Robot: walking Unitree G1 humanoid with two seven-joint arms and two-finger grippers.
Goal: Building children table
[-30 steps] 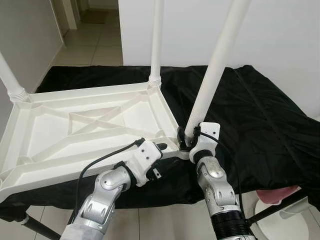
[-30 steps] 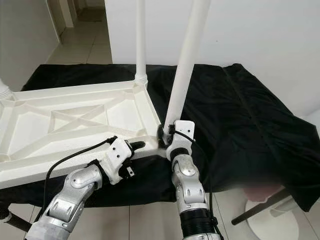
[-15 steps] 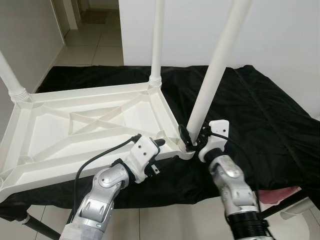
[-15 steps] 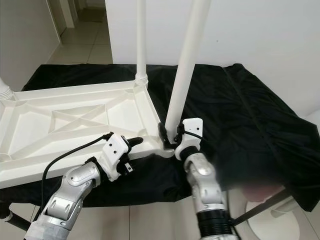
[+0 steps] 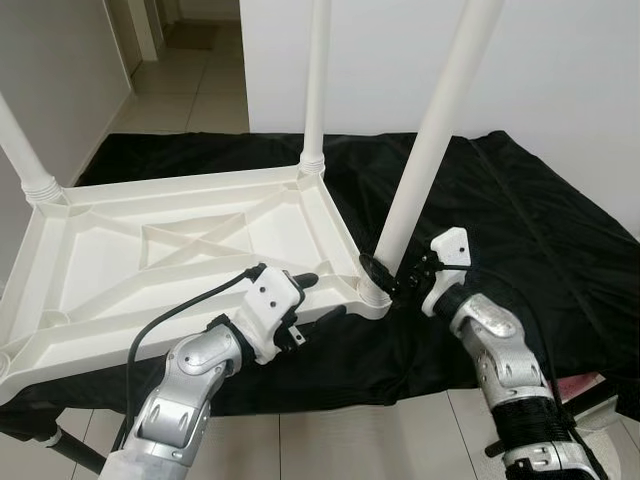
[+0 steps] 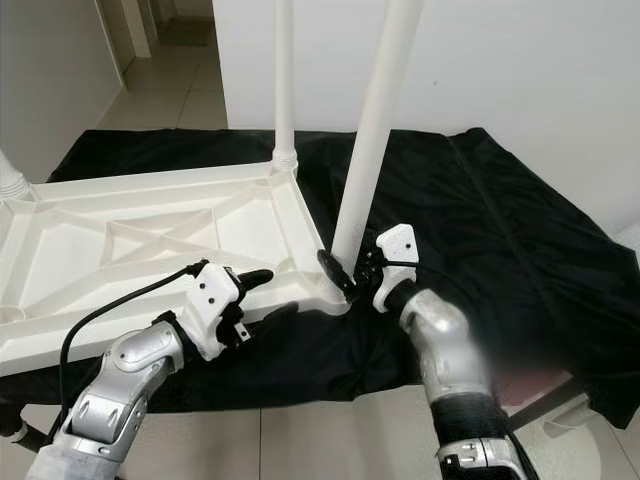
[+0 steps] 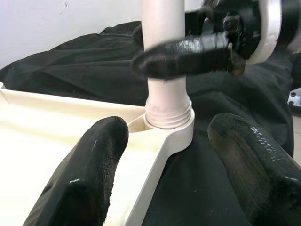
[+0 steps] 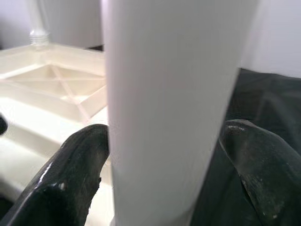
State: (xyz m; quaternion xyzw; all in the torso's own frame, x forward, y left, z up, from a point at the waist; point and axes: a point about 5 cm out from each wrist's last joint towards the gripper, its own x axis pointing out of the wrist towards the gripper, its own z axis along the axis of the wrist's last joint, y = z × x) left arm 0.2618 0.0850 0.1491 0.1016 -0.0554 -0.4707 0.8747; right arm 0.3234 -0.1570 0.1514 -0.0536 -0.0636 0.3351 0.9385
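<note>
Upside-down white plastic table top (image 5: pixel 180 240), ribbed underside showing, lying on a black cloth (image 5: pixel 520 230) draped over a low stand. Three white legs standing up from its corners: one at the far left corner (image 5: pixel 22 150), one at the far right corner (image 5: pixel 316 90), one at the near right corner (image 5: pixel 430 150), leaning slightly to the right. Beyond the cloth, pale tiled floor (image 5: pixel 190 85) running back into a hallway, with white wall (image 5: pixel 580 90) behind and to the right.

Right gripper (image 5: pixel 390 278) low at the near right leg, just above its threaded socket, fingers (image 8: pixel 70 174) spread either side of the leg and not gripping it. Left gripper (image 5: pixel 310 295) at the near edge of the table top, just left of that same corner, fingers (image 7: pixel 89 174) parted with nothing between them, one above the rim and one over the cloth. Dark stand leg (image 5: pixel 70 455) showing at the lower left, above more tile.
</note>
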